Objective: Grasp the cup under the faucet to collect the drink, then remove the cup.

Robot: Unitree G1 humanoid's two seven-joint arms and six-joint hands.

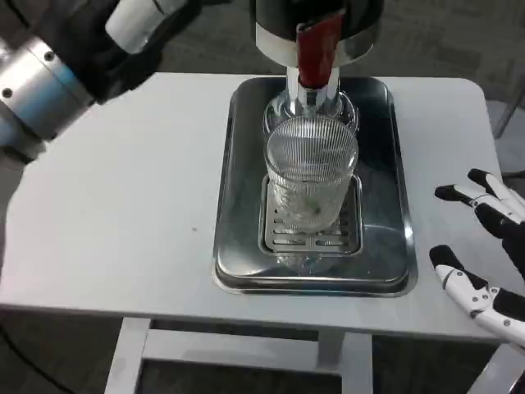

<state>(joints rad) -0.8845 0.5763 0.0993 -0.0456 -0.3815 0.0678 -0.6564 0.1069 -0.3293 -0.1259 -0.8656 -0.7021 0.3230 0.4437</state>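
Right hand [486,258] hovers at the tabletop's [123,213] right edge, fingers spread, holding nothing. Far left, the left hand [135,33] is raised and cut off; its grip cannot be told. Between them, the ribbed glass cup [312,176] stands upright on the steel tray's [234,246] grate, under the red-handled faucet [316,57].

Single head view, mounted high on robot, looking steeply down and forward at white rectangular table [123,205]. Close range: tabletop spans nearly full frame width, near edge and white legs visible at bottom. Rectangular stainless steel tray [238,205] sits centre frame; black dispenser body with red tap lever [316,45] cropped by top edge. Left hand [123,33] enters at upper left corner, right hand [484,254] at right edge, both partly cropped. Dark floor beyond far table edge. No second view.
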